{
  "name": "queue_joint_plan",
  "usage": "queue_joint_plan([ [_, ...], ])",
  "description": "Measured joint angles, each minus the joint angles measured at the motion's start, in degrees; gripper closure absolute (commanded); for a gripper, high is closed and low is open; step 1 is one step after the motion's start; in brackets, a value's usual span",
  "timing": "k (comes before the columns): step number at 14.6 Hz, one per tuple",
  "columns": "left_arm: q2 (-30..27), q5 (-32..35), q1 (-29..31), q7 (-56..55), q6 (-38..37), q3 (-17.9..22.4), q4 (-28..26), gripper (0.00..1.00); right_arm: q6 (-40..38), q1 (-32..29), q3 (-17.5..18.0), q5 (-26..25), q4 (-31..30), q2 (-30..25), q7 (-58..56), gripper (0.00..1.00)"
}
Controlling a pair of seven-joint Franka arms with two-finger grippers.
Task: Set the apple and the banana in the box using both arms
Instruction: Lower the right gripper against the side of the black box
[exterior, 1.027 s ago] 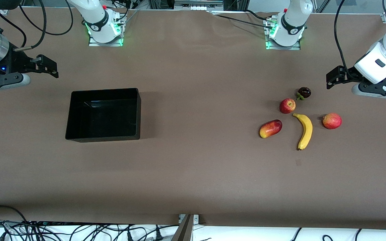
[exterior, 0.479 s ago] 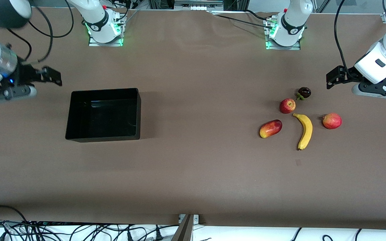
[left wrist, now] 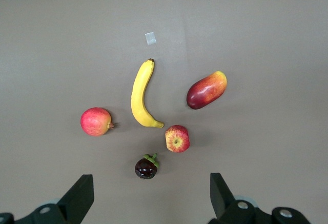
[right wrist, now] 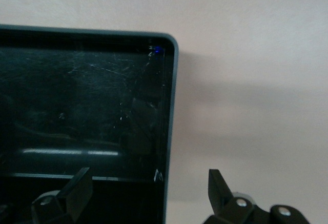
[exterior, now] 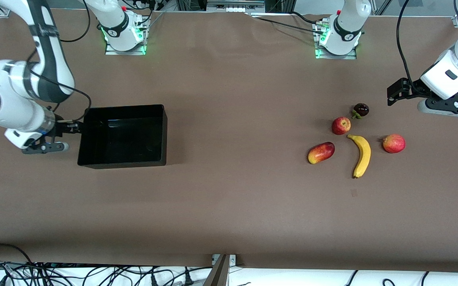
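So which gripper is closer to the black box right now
Right. The right gripper is open at the box wall toward the right arm's end of the table. The left gripper, also open, hangs near the fruit at the left arm's end.

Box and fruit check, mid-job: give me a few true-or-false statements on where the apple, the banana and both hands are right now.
1. The box has no fruit in it. True.
2. The apple is already gripped by the left hand. False: it lies on the table, and the left hand hangs open in the air, holding nothing.
3. The banana lies nearer the front camera than the apple. True.
4. The right hand is over the fruit. False: it is at the wall of the box toward the right arm's end, fingers open astride it.
5. The dark fruit lies inside the box. False: it lies on the table beside the apple.
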Motion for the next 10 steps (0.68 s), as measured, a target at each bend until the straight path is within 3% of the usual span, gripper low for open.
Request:
queue_joint_plan([
  [1,0.0,0.0,0.0,0.0,0.0,0.0,0.0,0.0,2.8,0.0,0.0,0.4,-2.1,0.3,0.0,0.02],
  [3,0.0,0.0,0.0,0.0,0.0,0.0,0.0,0.0,7.0,-0.1,0.0,0.5,-5.7,0.5,0.0,0.18],
  [8,0.0,0.0,0.0,0.0,0.0,0.0,0.0,0.0,8.0,-1.0,-0.1,0.7,-8.2,0.7,-1.8,0.92],
  [9,0.0,0.0,0.0,0.0,0.0,0.0,0.0,0.0,8.0,-1.4,-0.2,0.9,-8.2,0.9,-2.0,1.0],
  [10,0.0,0.0,0.0,0.0,0.0,0.0,0.0,0.0,8.0,-1.6,-0.2,1.9,-8.2,1.2,-2.2,1.0],
])
